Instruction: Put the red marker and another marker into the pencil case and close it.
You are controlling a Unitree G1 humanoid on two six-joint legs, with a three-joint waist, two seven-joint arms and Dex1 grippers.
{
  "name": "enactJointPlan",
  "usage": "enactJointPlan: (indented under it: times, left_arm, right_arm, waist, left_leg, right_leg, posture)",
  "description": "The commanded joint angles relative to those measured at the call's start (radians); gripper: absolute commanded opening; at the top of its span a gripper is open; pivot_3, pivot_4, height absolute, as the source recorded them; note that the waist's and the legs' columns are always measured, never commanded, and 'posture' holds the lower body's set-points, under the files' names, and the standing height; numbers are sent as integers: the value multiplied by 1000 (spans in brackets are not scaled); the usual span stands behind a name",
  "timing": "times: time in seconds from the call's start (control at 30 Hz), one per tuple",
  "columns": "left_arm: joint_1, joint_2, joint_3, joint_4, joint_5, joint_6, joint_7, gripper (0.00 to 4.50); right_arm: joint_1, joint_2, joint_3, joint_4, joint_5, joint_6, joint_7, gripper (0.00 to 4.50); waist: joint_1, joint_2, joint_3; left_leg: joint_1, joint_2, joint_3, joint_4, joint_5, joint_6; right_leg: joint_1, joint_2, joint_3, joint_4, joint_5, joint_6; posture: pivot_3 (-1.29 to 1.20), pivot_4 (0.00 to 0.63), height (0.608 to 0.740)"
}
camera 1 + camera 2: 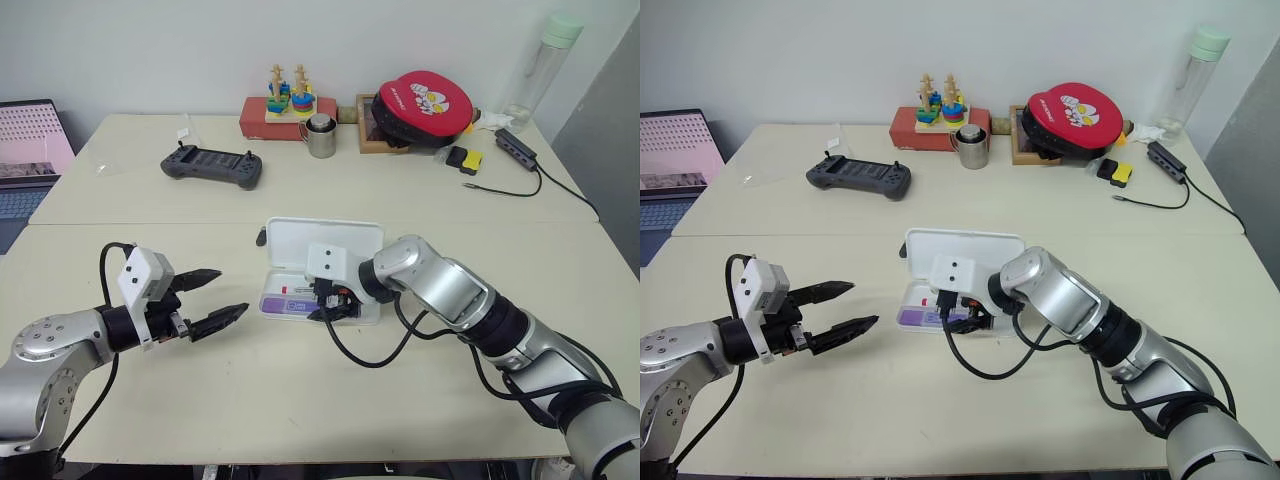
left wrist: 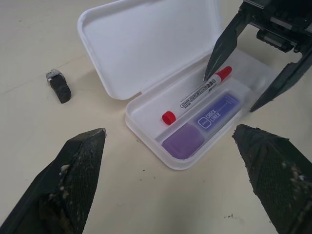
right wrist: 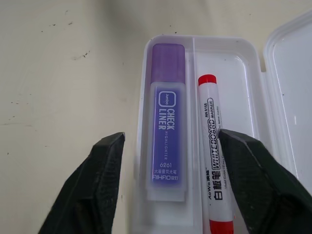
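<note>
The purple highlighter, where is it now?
The highlighter lies in the open case's tray beside the red marker, on the side away from the lid.

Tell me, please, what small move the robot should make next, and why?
Probably lift the right tool clear of the pencil case. Both the red marker and the purple highlighter lie in the tray, the tool stands open over them, and the lid is still up, waiting to be closed.
</note>
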Motion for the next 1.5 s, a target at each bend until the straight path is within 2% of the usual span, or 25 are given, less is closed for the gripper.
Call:
enactJointPlan:
  times: [0.03,0.07,0.23,0.4,0.53,0.9,1.13,1.33,1.5]
  left_arm:
    - [-67,-31,34,31,-35,23,70,4500]
    - [-88,-43,41,47,-39,34,98,4500]
    - [-248,-81,20,234,73,36,302,4500]
    - [-354,-105,-63,360,151,6,340,4500]
    - [-414,-108,-134,446,208,-32,315,4500]
    - [-606,-210,-298,702,319,-112,267,4500]
    - [-719,-264,-324,888,384,-170,292,4500]
    - [-764,-283,-318,958,401,-197,290,4500]
    - [-752,-291,-310,951,397,-190,284,3633]
  right_arm:
    - [-3,9,-94,-57,48,-26,23,4171]
    - [-1,17,-128,-71,73,-34,26,4443]
    - [-31,103,-383,-119,235,-13,-15,4483]
    - [-68,100,-473,-120,262,-11,-57,4483]
    - [-75,93,-494,-106,259,-20,-95,4483]
    - [-79,73,-508,-122,262,-24,-165,4483]
    - [-74,63,-516,-140,273,-10,-191,4483]
    - [-69,54,-523,-147,278,-2,-201,4483]
    - [-64,49,-526,-150,283,0,-205,4500]
  waist:
    - [1,0,0]
    - [2,0,0]
    - [1,0,0]
    - [-1,-1,-1]
    - [-4,-1,0]
    - [-9,-1,-1]
    - [-13,-1,-1]
    - [-15,-1,-1]
    - [-15,-1,-1]
  left_leg:
    - [0,0,0,0,0,0]
    - [0,0,0,0,0,0]
    - [0,0,0,0,0,0]
    - [2,-2,0,1,0,0]
    - [1,-2,0,0,0,0]
    - [1,-2,1,2,0,0]
    - [1,-3,1,2,0,0]
    - [1,-3,1,2,0,0]
    - [1,-3,2,2,0,0]
  right_leg:
    - [0,0,0,0,0,0]
    - [0,0,0,0,0,0]
    - [0,0,0,1,0,0]
    - [0,0,-2,4,0,0]
    - [-1,0,-1,4,0,0]
    - [-3,-1,-1,9,0,0]
    - [-4,-2,-1,10,0,0]
    - [-4,-2,-1,10,0,0]
    - [-4,-2,0,11,0,0]
  posture:
    - [0,150,740]
    - [0,150,740]
    - [0,150,740]
    - [0,150,740]
    - [0,150,740]
    - [0,150,740]
    - [0,150,740]
    - [0,150,740]
    - [0,150,740]
